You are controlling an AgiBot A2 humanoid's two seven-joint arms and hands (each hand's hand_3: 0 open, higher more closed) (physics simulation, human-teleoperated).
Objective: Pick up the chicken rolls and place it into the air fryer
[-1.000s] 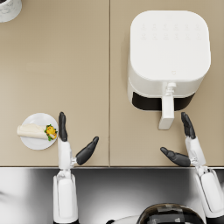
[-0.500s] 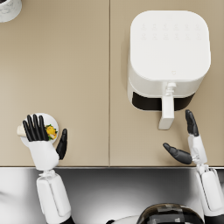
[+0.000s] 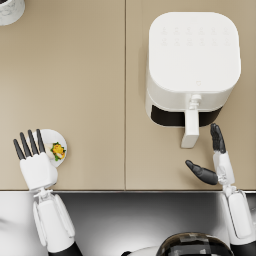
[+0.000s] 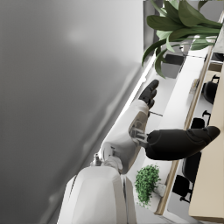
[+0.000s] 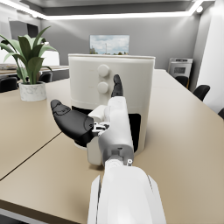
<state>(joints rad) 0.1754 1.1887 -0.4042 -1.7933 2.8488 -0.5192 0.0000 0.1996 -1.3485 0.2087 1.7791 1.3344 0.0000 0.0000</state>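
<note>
Even, bright rendered light; soft shadows; slightly blurred low-resolution views.

Tan table (image 3: 90, 90), grey office walls (image 5: 175, 39)

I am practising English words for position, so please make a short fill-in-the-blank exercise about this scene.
1. The left hand is above the small white ____ with its fingers spread.
2. The right hand is open beside the air fryer, near its white ____.
3. The air fryer's drawer is pushed fully ____.

Missing words: plate; handle; shut
</note>
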